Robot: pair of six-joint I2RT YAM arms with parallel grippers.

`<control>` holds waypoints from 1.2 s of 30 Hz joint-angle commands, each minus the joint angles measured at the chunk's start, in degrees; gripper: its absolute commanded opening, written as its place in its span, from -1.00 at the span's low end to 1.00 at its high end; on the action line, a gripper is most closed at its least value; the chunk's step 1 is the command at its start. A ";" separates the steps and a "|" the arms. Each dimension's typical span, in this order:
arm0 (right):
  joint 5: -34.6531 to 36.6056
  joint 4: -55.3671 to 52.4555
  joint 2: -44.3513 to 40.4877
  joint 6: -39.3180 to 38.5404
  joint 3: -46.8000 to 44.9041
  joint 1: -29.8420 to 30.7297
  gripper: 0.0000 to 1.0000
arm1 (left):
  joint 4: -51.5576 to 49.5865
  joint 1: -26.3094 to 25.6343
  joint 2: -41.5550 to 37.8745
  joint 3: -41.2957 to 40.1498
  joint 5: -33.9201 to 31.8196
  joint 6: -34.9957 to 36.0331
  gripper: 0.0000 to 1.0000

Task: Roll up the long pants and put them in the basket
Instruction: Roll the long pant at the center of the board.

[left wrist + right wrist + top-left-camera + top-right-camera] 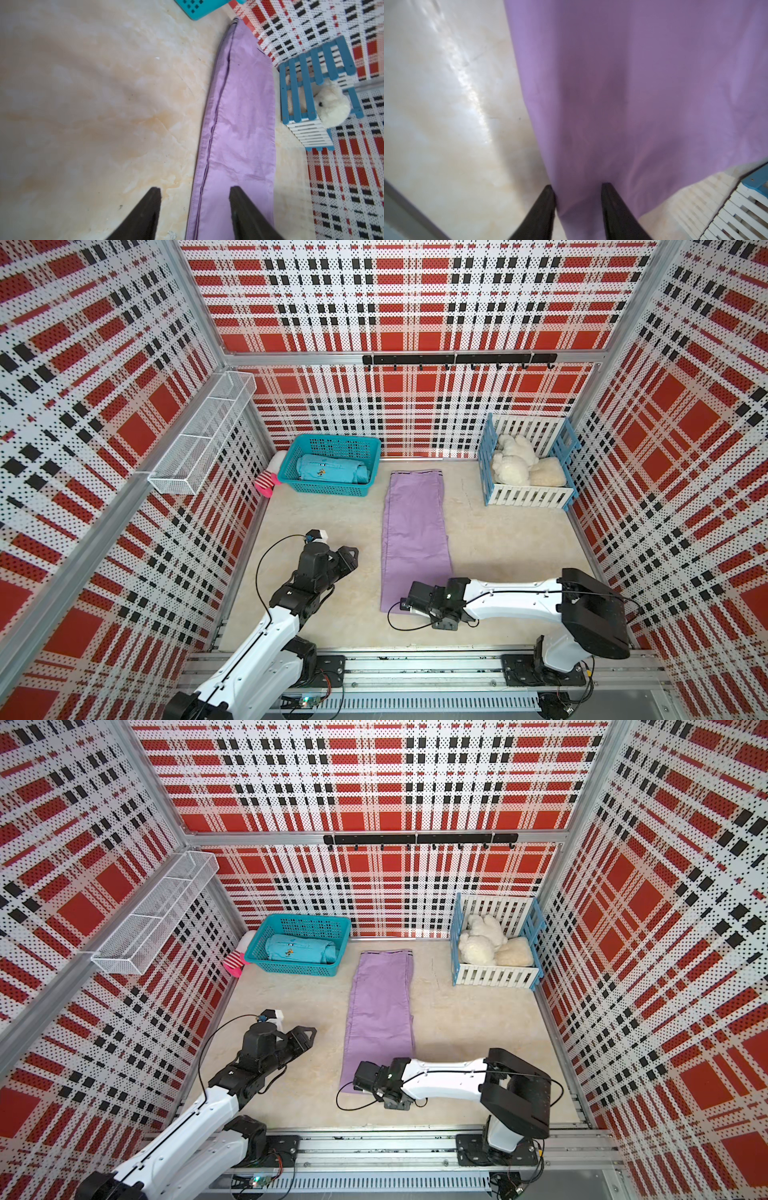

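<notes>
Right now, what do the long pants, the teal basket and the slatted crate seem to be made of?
The long pants: thin woven cloth, matte lilac; it lies flat with soft creases and a stitched seam.
The teal basket: probably moulded plastic, smooth, with a regular grid of holes.
The slatted crate: looks like painted wood, white and blue slats; plastic is possible.

Bare floor (324, 522) either side of the long pants (413, 531); teal basket (328, 488), slatted crate (528, 495) behind.
</notes>
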 commanded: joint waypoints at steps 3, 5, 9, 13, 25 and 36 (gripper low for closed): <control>-4.08 1.89 -10.36 12.66 7.28 -5.27 -0.06 | 5.01 -1.37 -0.94 0.06 8.92 7.35 0.18; -6.53 -0.11 -10.55 19.94 8.50 -5.95 -0.05 | 5.17 -2.42 -0.37 -1.46 10.00 2.98 0.18; -9.29 -6.07 -9.93 34.52 9.61 -6.98 0.00 | 6.60 -6.41 3.78 -5.13 15.46 -6.18 0.18; -16.14 -4.53 -13.58 46.54 4.63 -9.29 0.18 | 6.83 -14.33 6.05 -6.87 14.06 -11.71 0.17; -29.42 8.67 -28.06 62.57 -15.62 -21.69 0.16 | -0.78 -17.38 -4.44 -12.68 12.63 -20.89 0.07; -41.74 22.87 -25.23 65.81 -27.37 -29.69 0.05 | 1.66 -14.48 3.94 -9.50 15.12 -17.52 0.14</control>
